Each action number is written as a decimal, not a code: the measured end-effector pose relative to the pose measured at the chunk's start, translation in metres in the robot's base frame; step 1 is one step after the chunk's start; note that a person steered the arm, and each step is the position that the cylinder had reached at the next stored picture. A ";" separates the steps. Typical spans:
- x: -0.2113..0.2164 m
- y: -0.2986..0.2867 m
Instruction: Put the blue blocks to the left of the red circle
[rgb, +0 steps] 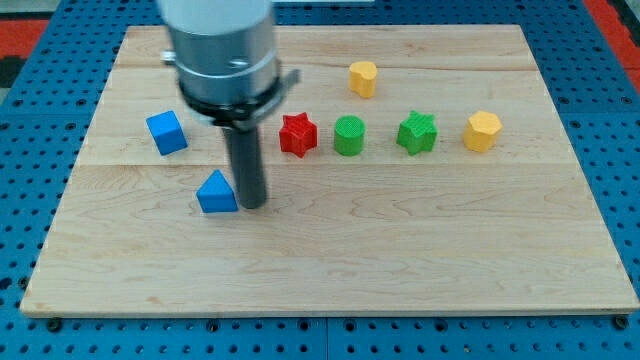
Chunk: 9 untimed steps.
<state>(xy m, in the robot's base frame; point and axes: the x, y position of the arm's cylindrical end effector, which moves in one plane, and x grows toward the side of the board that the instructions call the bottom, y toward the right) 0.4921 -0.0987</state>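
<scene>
So the wooden board (330, 260) takes up most of the view, and the arm's big grey housing (222, 50) comes down over its top-left part with the dark rod hanging under it. No claw on this rig at all, so there's nothing to open or close and it isn't holding anything; it's just my tip (251, 205) resting on the board. The tip sits right against the right side of the blue triangle block (216, 193), touching or as good as touching, a bit left of the board's centre. The blue cube (166, 132) is further toward the left edge and a little nearer the top edge, well apart from the tip. Thing is, I can't spot a red circle anywhere; the only red piece is the red star (297, 134), just right of the rod, and the housing could be hiding something behind it. Both blue blocks already lie on the left-edge side of that red star. The key bit for the next move: the triangle is directly left of the tip, so any push from here would send it toward the left edge, I reckon. Along the same row toward the right edge are a green cylinder (349, 136), a green star (417, 132) and a yellow hexagon (482, 131), with another yellow block (362, 78) nearer the top edge.
</scene>
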 end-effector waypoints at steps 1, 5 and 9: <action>-0.005 -0.071; 0.021 -0.133; 0.022 -0.169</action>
<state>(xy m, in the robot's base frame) 0.5143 -0.2672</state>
